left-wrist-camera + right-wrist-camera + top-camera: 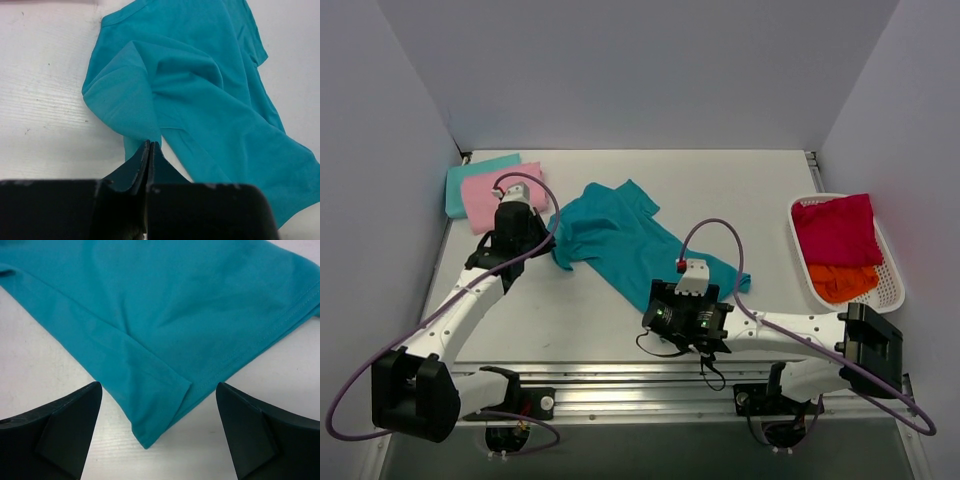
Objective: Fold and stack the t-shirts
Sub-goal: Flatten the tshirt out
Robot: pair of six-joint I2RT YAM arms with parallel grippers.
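Pink shirt [492,200] lies folded flat on a pale aqua shirt [465,176], just beyond my left gripper [148,146]. Its fingers are pressed together on a bunched fold of the deep teal t-shirt [620,235]. That soft knit lies rumpled on the white table [740,190], long axis slanting from my left fingertips to my right gripper [160,440], which gapes wide around the stitched hem corner. Well off to its right, a white lattice basket [888,278] holds a crimson shirt [835,228] and an orange shirt [840,282].
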